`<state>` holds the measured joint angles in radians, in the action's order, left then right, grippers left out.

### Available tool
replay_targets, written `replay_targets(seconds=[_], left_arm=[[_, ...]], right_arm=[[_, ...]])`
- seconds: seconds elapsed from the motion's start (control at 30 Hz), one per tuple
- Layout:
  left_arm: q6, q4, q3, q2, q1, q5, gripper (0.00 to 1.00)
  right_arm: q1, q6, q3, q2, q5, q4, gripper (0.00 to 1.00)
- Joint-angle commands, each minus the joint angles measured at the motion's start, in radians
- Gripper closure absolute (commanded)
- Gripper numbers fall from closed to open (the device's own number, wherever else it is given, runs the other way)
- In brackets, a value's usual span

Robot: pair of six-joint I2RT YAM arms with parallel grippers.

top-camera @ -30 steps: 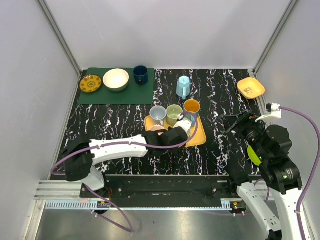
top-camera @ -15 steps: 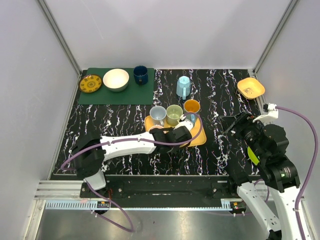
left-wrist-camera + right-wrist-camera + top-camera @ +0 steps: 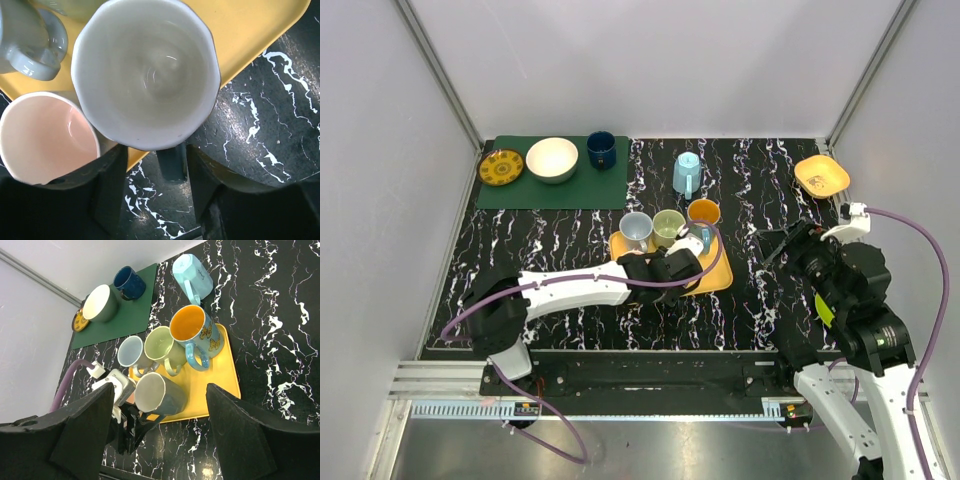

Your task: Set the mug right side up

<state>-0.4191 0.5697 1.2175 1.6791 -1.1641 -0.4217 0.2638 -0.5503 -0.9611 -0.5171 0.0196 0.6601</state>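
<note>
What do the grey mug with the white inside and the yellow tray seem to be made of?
The grey mug: probably glazed ceramic; its white inside is glossy with soft highlights, and the rim is thick. The yellow tray: likely plastic, smooth and evenly coloured with a rounded corner, though uncertain.

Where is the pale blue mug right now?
Top view: the pale blue mug stands just behind the yellow tray, right of the green mat.

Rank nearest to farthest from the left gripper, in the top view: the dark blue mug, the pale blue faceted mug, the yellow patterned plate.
1. Pale blue faceted mug, beyond the yellow tray.
2. Dark blue mug, on the green mat.
3. Yellow patterned plate, mat's left end.
</note>
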Motion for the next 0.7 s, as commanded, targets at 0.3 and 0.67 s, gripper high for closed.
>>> replay_targets(seconds=[0.3, 0.67], left_arm=[[0.016, 0.076, 0.097, -0.254, -0.081, -0.103, 0.26], [0.034, -0.105, -0.096, -0.685, -0.154, -0.321, 0.23]], right_arm=[[0.011, 0.024, -0.102, -0.204, -0.098, -0.065, 0.2], [0.011, 0.21, -0.526, -0.933, -0.089, -0.145, 0.21]])
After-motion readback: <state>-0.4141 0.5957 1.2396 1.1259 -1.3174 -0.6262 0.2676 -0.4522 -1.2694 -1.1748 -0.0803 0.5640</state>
